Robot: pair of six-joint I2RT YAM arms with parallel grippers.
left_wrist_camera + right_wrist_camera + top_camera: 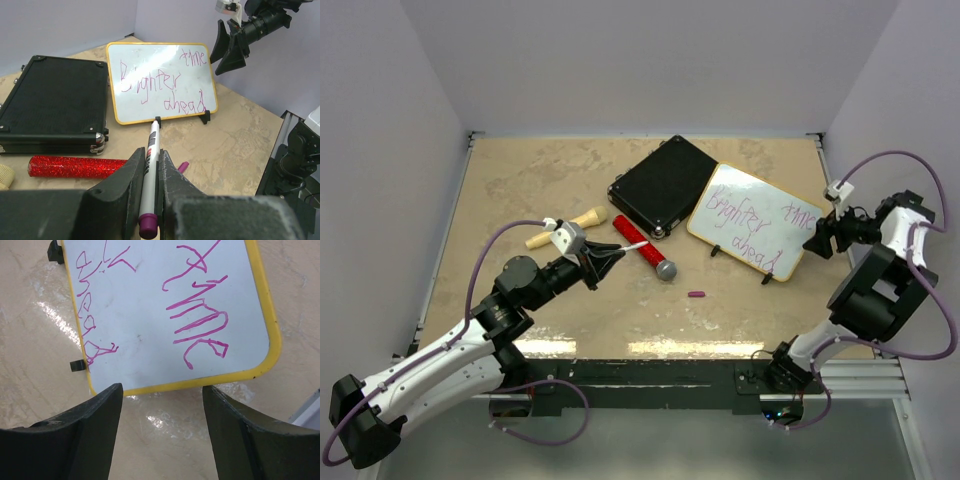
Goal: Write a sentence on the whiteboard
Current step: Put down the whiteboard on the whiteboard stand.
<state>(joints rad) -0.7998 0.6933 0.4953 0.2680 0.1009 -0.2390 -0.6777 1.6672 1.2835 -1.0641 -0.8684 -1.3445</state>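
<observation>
Judged sentence (150, 82) done on whiteboard (145, 54) at two o'clock. Found left gripper (151, 160) clamped on marker (151, 142), right gripper (161, 390) spread empty. Probably needed capping next.

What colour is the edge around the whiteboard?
Yellow: a thin rim runs all round the whiteboard. The left wrist view shows it best.

The beige table (520, 180) carries the whiteboard (752, 220), a black case (665, 185), a red microphone (642, 247) and a purple cap (696, 294).

White-and-black arms (440, 365) carry purple cables (890, 153) and dark wedge-shaped tool fingers (85, 435).
</observation>
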